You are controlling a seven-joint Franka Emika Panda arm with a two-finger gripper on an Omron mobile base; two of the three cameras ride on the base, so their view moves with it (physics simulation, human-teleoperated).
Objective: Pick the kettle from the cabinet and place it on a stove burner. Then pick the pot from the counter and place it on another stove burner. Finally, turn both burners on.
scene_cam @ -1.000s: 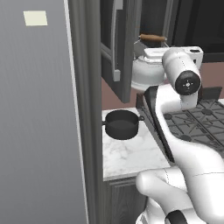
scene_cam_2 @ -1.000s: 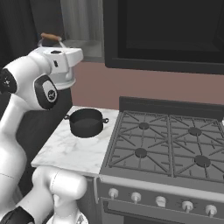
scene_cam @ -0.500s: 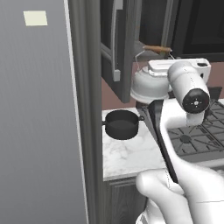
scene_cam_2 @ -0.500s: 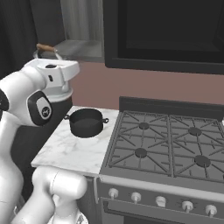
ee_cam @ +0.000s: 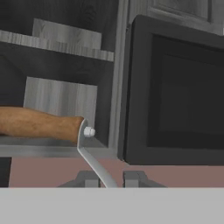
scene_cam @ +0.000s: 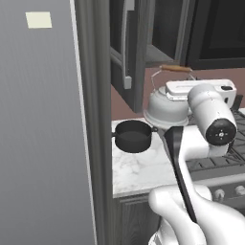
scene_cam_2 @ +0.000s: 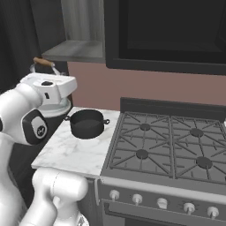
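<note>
The silvery kettle (scene_cam: 164, 108) hangs from my gripper (scene_cam: 193, 81), which is shut on the thin metal arm of its handle, just right of the wooden grip (ee_cam: 39, 124). It is outside the open cabinet (scene_cam: 125, 48), in the air well above the counter's level and nearer to me than the dark pot (scene_cam: 133, 136). From the right, the kettle (scene_cam_2: 62, 108) is mostly hidden behind my hand, left of the pot (scene_cam_2: 86, 123). The stove burners (scene_cam_2: 142, 153) lie bare under their grates. My fingertips (ee_cam: 88, 179) flank the handle wire.
A black microwave (scene_cam_2: 167, 31) hangs above the range, right of the cabinet shelf (scene_cam_2: 75, 50). A tall grey fridge side (scene_cam: 43, 143) walls off the left. Silver knobs (scene_cam_2: 161, 202) line the range front. My own arm crosses in front of the counter's near edge.
The kettle has come down steadily with my hand, from cabinet-shelf height to lower in the air, still above the counter's level and on my side of the pot. The pot has stayed put.
</note>
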